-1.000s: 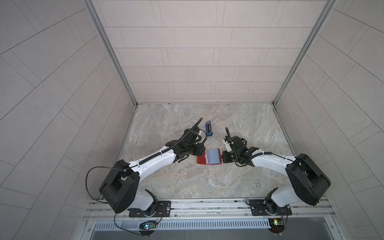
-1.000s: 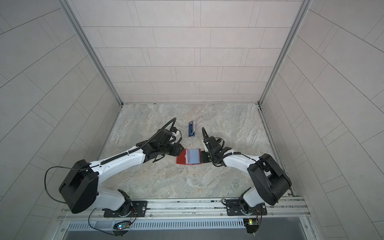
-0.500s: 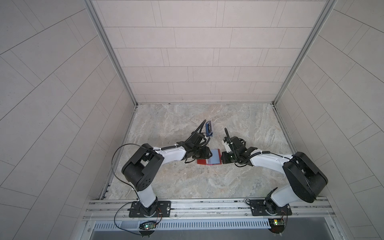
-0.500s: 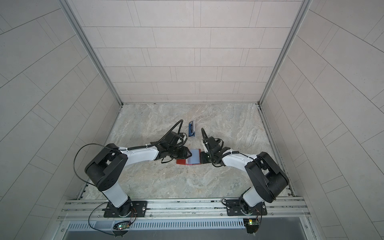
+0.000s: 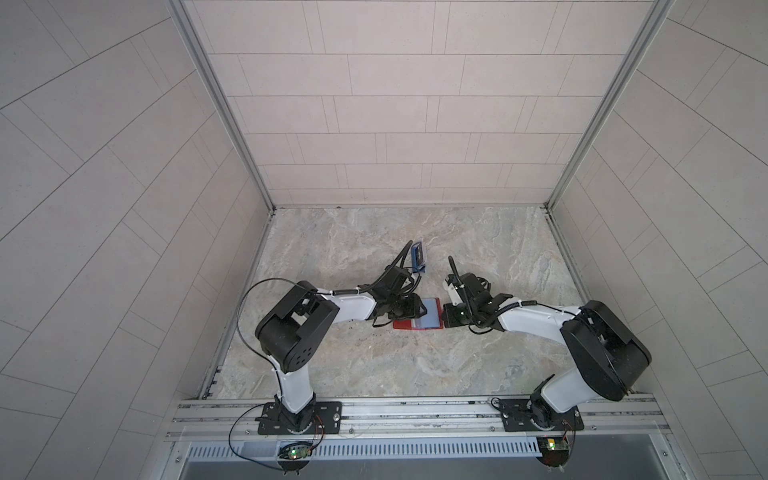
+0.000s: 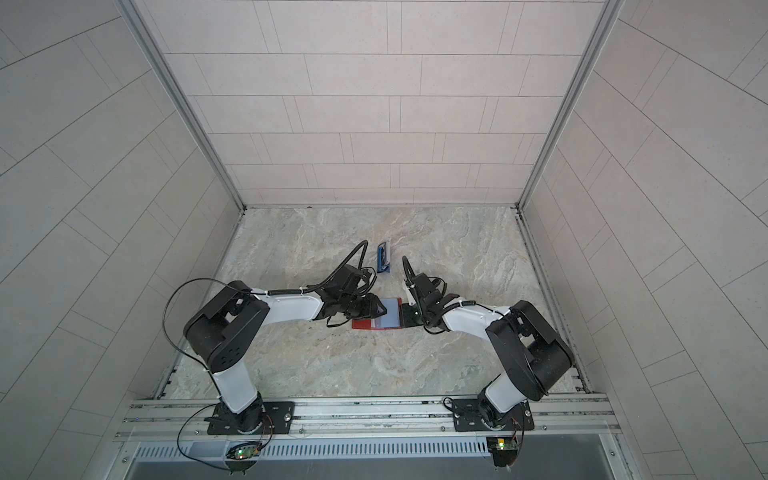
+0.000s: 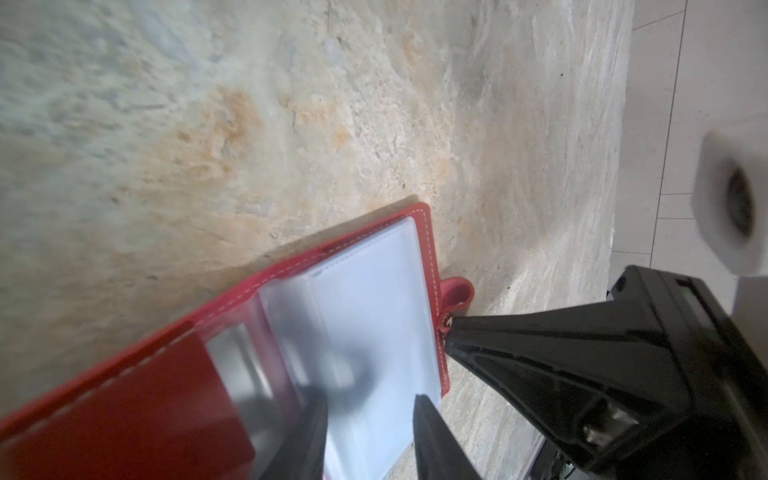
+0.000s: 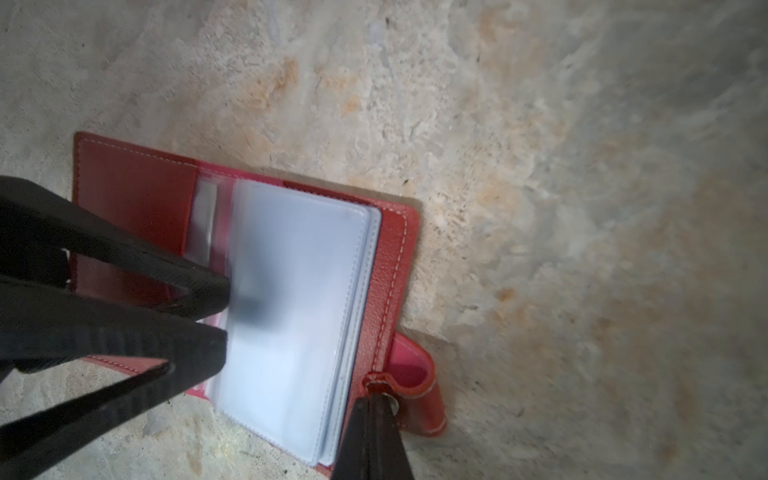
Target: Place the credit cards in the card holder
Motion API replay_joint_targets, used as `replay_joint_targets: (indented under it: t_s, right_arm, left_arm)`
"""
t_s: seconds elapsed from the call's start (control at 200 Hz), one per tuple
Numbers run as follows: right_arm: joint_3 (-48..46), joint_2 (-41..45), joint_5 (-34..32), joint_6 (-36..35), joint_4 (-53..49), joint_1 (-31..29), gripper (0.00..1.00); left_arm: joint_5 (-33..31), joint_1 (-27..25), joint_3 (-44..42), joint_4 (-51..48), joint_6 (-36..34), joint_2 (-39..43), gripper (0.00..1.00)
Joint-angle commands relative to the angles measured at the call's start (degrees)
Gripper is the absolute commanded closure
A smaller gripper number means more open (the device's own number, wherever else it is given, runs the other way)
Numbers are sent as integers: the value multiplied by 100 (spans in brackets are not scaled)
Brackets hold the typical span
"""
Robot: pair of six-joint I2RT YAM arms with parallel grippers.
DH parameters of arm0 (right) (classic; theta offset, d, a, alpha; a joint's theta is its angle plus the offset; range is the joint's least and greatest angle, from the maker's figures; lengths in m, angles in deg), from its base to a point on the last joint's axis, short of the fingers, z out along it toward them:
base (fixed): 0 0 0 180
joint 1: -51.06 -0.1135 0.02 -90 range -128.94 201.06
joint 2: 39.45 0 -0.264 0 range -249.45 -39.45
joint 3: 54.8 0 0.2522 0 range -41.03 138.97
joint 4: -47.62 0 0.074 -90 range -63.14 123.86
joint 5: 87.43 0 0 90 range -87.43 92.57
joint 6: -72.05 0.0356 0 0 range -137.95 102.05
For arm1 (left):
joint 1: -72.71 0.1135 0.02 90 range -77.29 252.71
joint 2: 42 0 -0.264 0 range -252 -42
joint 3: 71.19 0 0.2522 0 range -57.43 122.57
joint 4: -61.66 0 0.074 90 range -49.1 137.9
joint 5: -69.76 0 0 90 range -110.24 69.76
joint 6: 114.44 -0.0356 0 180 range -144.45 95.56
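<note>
Right jaws closed at card holder (image 8: pixel 392 266) tab (image 8: pixel 417 372), left jaws over sleeves (image 8: pixel 299 266)

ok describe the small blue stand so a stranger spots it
On the marbled stone tabletop, find the open red leather-like wallet at the middle. Beyond it, toward the back wall, sits the small blue stand, narrow and dark blue, unlike the flat red wallet.
</note>
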Motion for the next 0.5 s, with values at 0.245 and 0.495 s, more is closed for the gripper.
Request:
replay_joint_targets:
  t_s: [0.245, 0.495]
  right_arm:
    - [32, -109, -9, 88, 26, 13, 100]
    - [25, -129, -1, 101, 57, 15, 100]
  left_arm:
    - [130, 0, 70, 310, 87, -185, 67]
    - [202, 0, 6, 540, 344, -286, 71]
